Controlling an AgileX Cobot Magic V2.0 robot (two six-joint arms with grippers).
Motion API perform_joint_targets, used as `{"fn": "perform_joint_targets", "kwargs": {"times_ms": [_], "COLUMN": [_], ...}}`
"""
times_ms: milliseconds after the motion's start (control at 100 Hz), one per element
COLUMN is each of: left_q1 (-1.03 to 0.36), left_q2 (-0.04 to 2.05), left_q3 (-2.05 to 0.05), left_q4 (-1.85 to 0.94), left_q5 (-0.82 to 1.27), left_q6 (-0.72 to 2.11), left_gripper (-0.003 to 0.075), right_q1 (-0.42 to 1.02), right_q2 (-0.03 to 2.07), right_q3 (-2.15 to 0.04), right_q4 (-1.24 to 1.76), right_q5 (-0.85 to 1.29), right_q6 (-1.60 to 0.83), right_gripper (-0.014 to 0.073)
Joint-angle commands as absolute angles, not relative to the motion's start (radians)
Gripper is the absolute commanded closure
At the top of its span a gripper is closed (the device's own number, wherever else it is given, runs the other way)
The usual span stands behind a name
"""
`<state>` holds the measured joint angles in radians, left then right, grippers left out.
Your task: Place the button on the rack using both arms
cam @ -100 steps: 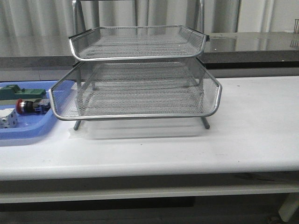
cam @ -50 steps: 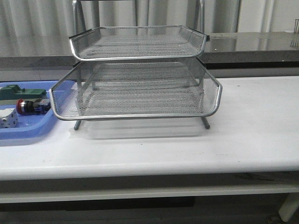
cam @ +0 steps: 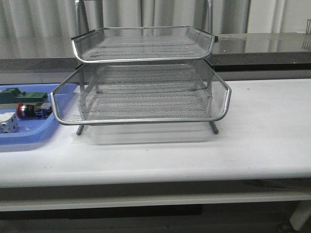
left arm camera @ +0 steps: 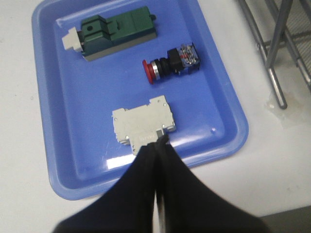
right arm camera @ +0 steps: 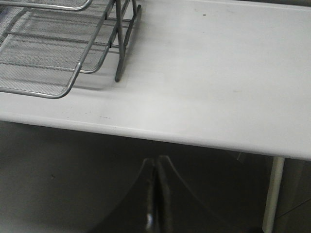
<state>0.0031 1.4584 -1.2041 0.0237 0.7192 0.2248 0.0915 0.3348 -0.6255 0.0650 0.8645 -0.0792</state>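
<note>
The button (cam: 32, 110) lies on its side in the blue tray (cam: 29, 138) at the table's left, red head pointing left; the left wrist view shows the button (left arm camera: 171, 63) between a green block and a white block. My left gripper (left arm camera: 160, 141) is shut and empty, hovering over the tray with its tips at the white block's edge, a short way from the button. The rack (cam: 143, 92) stands mid-table, its silver mesh tiers empty, and its corner and leg (right arm camera: 119, 53) show in the right wrist view. My right gripper (right arm camera: 156, 160) is shut and empty, high in front of the table edge.
A green block (left arm camera: 116, 31) and a white block (left arm camera: 143, 125) share the tray with the button. The rack's thin legs (left arm camera: 274, 63) stand just right of the tray. Bare white tabletop (right arm camera: 218, 73) stretches right of the rack. A grey counter (cam: 262, 46) runs behind.
The whole front view sits just as it did before. Nothing on the table has moved relative to the rest.
</note>
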Motion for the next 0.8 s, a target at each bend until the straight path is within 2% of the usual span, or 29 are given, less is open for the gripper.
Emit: {"fn": "perform_joint_targets", "kwargs": {"times_ms": [0, 90, 140, 240, 290, 340, 400, 630, 790], "left_q1": [-0.004, -0.004, -0.004, -0.004, -0.004, -0.004, -0.004, -0.004, -0.004], "left_q2": [1.467, 1.483, 1.487, 1.487, 1.487, 1.487, 1.487, 1.490, 1.495], "left_q3": [-1.275, -1.287, -1.287, -1.287, -1.287, -1.287, -1.287, -1.287, -1.288], "left_q4": [0.024, 0.024, 0.023, 0.023, 0.023, 0.023, 0.022, -0.078, -0.080], "left_q5": [0.734, 0.748, 0.752, 0.759, 0.759, 0.759, 0.759, 0.727, 0.650], "left_q6": [0.265, 0.275, 0.289, 0.291, 0.291, 0.291, 0.291, 0.288, 0.404], "left_gripper": [0.0713, 0.0588, 0.0475, 0.0190, 0.0095, 0.0043, 0.0034, 0.0089, 0.0102], "right_q1": [0.090, 0.090, 0.090, 0.090, 0.090, 0.090, 0.090, 0.090, 0.090], "right_q2": [0.343, 0.343, 0.343, 0.343, 0.343, 0.343, 0.343, 0.343, 0.343], "right_q3": [-0.649, -0.649, -0.649, -0.649, -0.649, -0.649, -0.649, -0.649, -0.649], "right_q4": [0.061, 0.061, 0.061, 0.061, 0.061, 0.061, 0.061, 0.061, 0.061], "right_q5": [0.800, 0.800, 0.800, 0.800, 0.800, 0.800, 0.800, 0.800, 0.800], "right_q6": [-0.078, -0.078, -0.078, -0.078, -0.078, -0.078, -0.078, -0.078, -0.078], "right_gripper": [0.0664, 0.0664, 0.0664, 0.0664, 0.0664, 0.0664, 0.0664, 0.0664, 0.0664]}}
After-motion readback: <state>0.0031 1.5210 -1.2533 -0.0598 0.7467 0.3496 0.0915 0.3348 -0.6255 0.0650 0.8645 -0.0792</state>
